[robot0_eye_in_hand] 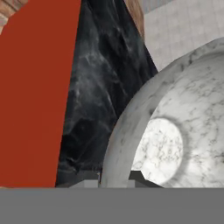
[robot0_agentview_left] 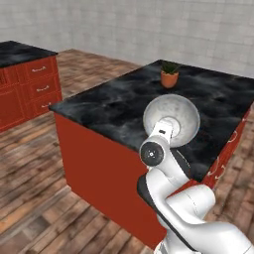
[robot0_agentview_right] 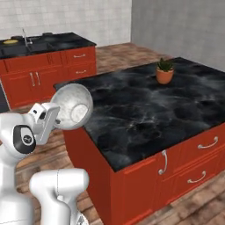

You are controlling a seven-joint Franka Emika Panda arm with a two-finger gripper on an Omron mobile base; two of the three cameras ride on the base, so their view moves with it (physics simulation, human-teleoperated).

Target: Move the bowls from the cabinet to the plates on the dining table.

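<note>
Above the island's edge, gripper (robot0_eye_in_hand: 114,181) (clamped tight) on grey bowl (robot0_eye_in_hand: 175,131) rim

No readable text, label or sign anywhere.

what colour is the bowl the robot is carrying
Pale grey with a speckled, stone-like pattern; the bowl shows best in the hand view.

Bowl (robot0_agentview_left: 171,120) tilted on its side above the kitchen island (robot0_agentview_left: 119,106) edge — potted plant (robot0_agentview_left: 169,75) behind.
</note>
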